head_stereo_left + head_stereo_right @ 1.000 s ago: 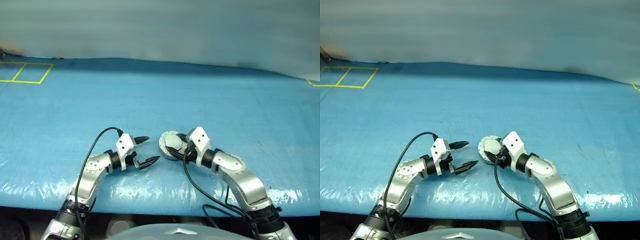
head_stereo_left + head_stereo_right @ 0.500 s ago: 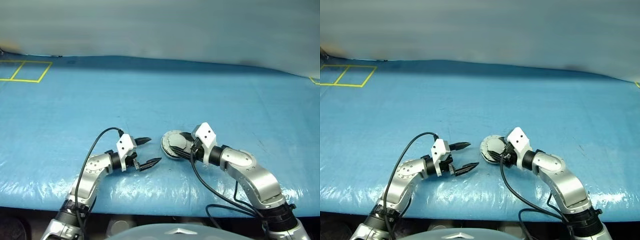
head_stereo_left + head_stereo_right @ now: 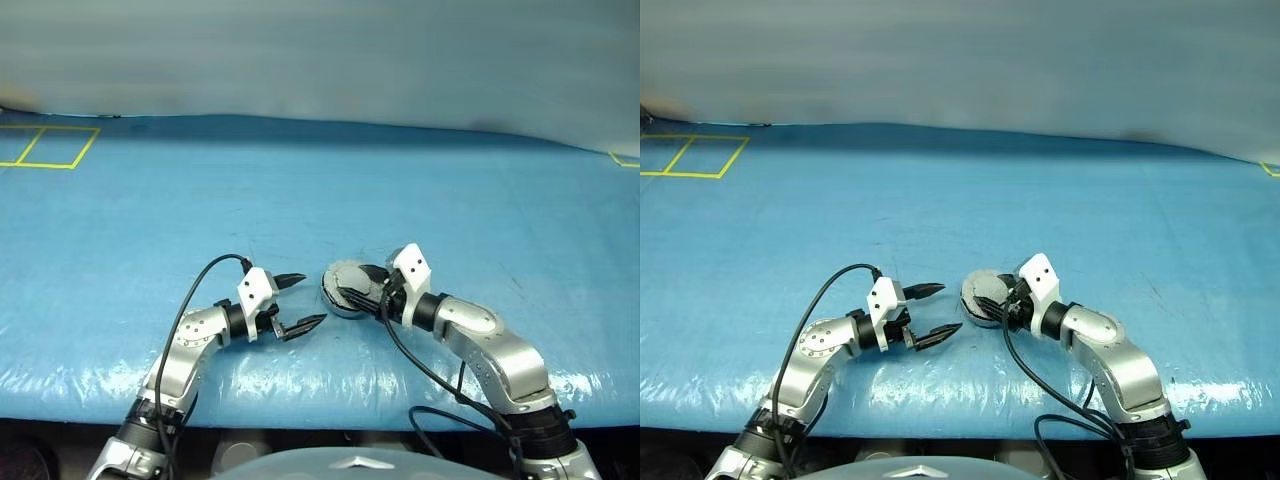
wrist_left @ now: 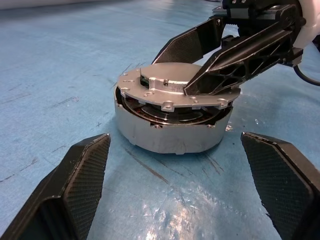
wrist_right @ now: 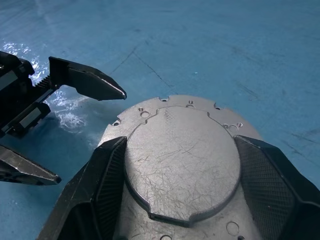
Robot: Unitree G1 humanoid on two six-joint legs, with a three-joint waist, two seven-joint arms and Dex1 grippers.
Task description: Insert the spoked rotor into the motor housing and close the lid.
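On the blue sheet (image 3: 300, 200) our right gripper (image 4: 200, 65) clasps the lid (image 4: 175, 90), resting askew on the housing (image 4: 170, 132). Left gripper (image 3: 297, 302) waits beside, wide open, empty. We judge seating needs a level press.

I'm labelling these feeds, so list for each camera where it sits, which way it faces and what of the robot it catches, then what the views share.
Left eye, right eye: on the head, looking forward and down over the blue table; both arms reach in.
Left wrist: looks along the open left pincer at the motor housing, with the lid tilted on top.
Right wrist: looks down the right pincer, its fingers gripping the lid's sides.
Shared: housing and lid appear in all views; each wrist view catches the other pincer.
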